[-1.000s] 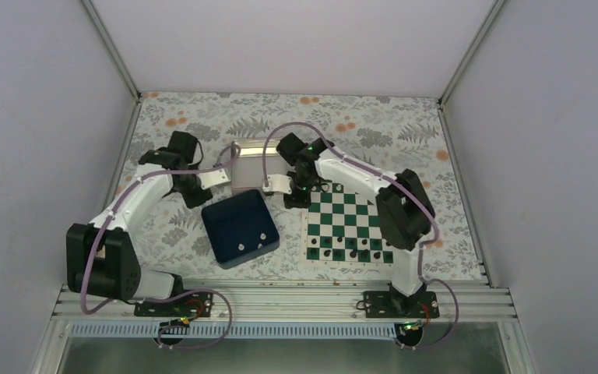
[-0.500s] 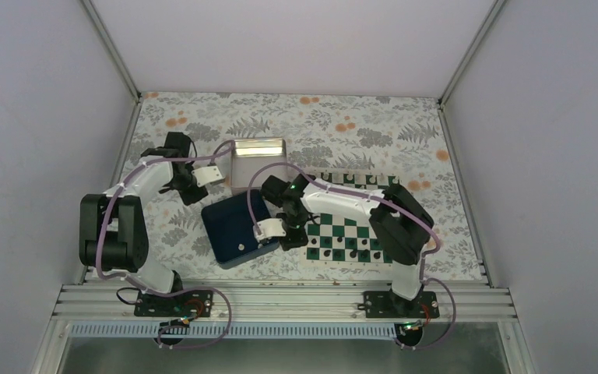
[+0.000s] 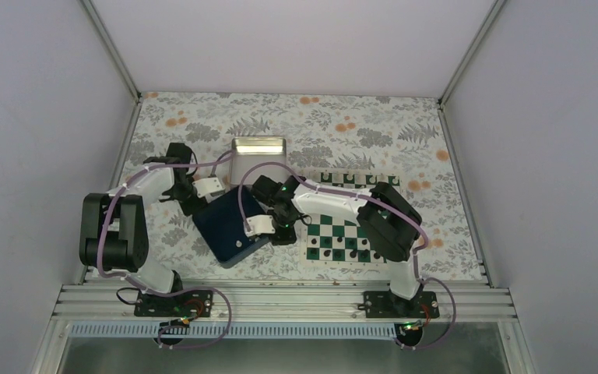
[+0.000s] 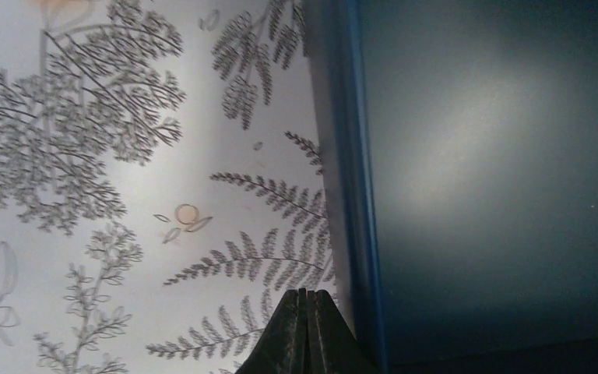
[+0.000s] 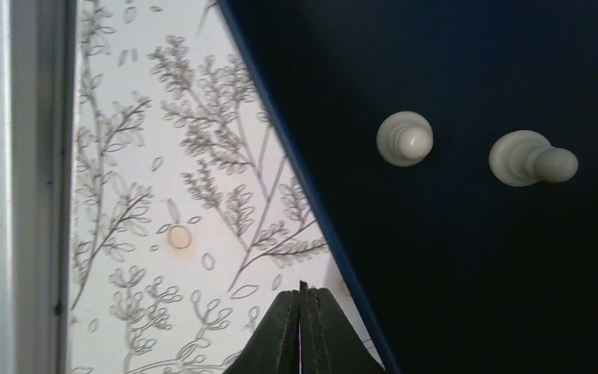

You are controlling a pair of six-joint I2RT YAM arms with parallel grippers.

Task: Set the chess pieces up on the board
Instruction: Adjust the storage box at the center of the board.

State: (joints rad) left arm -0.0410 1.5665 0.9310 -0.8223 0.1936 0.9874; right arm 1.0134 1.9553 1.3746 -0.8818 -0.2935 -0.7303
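At right wrist: right gripper (image 5: pixel 302 294), matte black fingers pressed together, empty, just outside rim of dark blue square tray (image 5: pixel 475 273).
On tray floor: two pale round-based chess pieces (image 5: pixel 405 139), sharp here, specks overhead.
At left wrist: left gripper (image 4: pixel 306 296) closed, empty, beside tray edge.
Farther: flat green-and-white chequered board (image 3: pixel 350 238), partly under right arm (image 3: pixel 342 204); shiny metal square tin (image 3: pixel 258 150) beyond.

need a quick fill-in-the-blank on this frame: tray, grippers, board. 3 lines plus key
1. The right wrist view shows ___ pale chess pieces in the dark blue tray.
2. The left gripper and the right gripper both have their jaws ___.
3. The board has white and dark ___ squares.
Missing words: two; shut; green.
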